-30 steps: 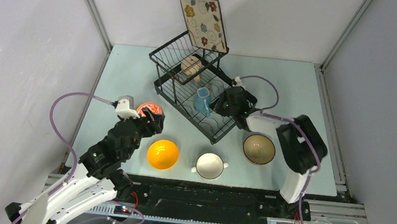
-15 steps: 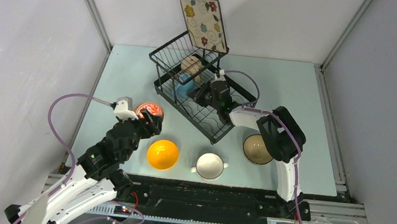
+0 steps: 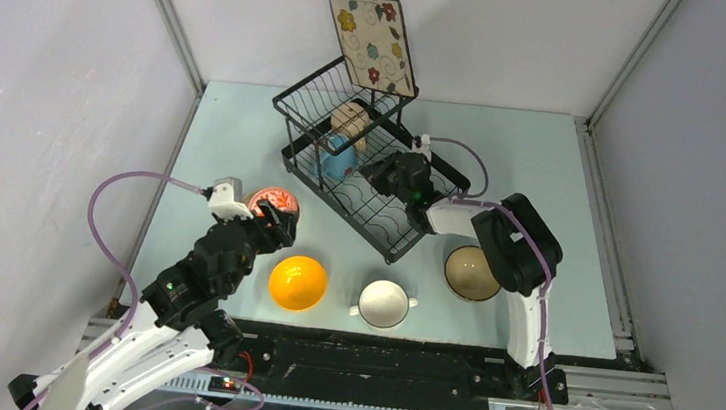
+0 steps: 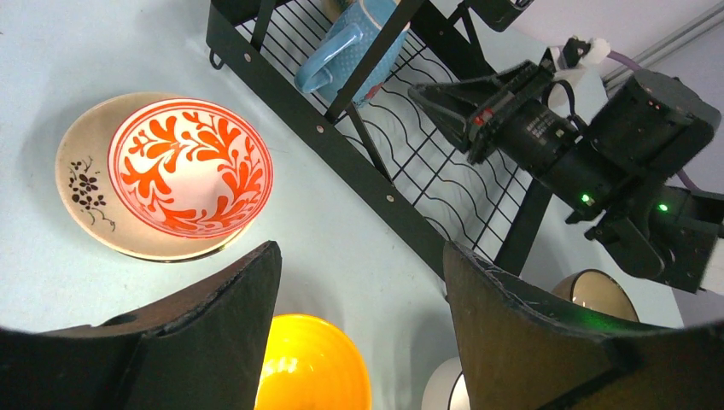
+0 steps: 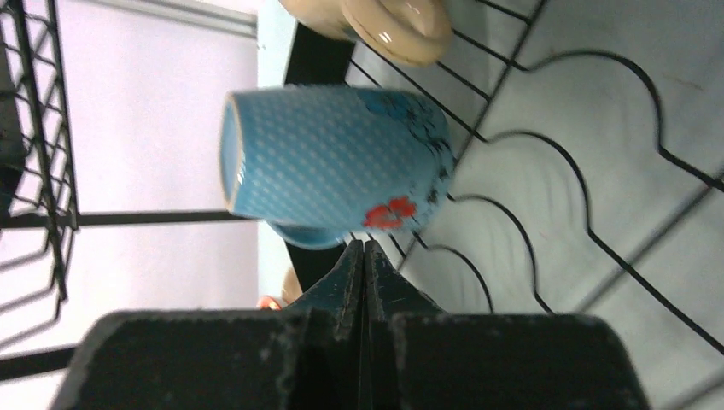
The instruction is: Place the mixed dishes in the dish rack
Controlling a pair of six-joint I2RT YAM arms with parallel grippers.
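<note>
Since a second ago the blue mug [image 3: 337, 159] has travelled from the middle of the flat tray to the foot of the raised basket, and the right gripper [image 3: 385, 174] has drawn back from it. The mug now rests inside the dish rack [image 3: 343, 215], tipped off upright against the wires, just beside the beige mug [image 3: 350, 118]. The square cream floral plate [image 3: 373, 43] stands leaning at the rack's far end.

So three pieces look loaded, and five are left on the table [image 3: 235, 132]. The red-patterned bowl [image 3: 272, 199] sits on the cream round plate [image 4: 81, 175] at the left of the rack. The orange-yellow bowl [image 3: 297, 282], the white two-handled bowl [image 3: 385, 303] and the tan bowl [image 3: 473, 272] form a row along the near side. By that count the job is less than half done.

The right arm reaches over the tray section, its wrist low above the wires. Its fingers are pressed together on nothing and point at the mug's side, just apart from it in the wrist view.

The left arm stretches forward on its own side. The left gripper [image 3: 282, 222] hangs with its fingers wide apart and empty, near the red-patterned bowl and between it and the orange-yellow bowl. That stacked pair seems its likeliest next pick.
</note>
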